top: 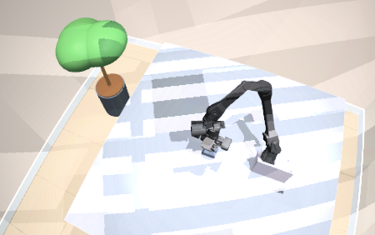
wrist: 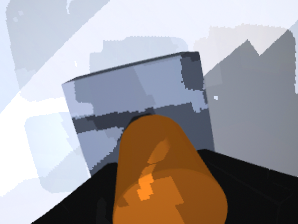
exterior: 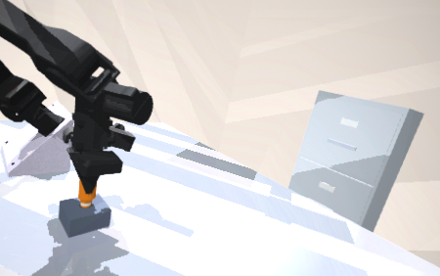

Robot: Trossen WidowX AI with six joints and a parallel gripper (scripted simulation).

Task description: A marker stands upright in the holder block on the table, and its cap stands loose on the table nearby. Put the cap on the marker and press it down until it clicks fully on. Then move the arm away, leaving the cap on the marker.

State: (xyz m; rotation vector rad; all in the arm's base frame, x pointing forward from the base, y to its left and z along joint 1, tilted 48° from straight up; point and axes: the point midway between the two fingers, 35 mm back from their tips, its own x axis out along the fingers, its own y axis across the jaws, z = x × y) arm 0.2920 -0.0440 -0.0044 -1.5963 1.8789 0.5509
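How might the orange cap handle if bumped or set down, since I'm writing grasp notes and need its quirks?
The orange cap looks smooth and rounded, so it would probably roll if laid on its side. It shows no dent where the gripper holds it, suggesting stiff plastic.
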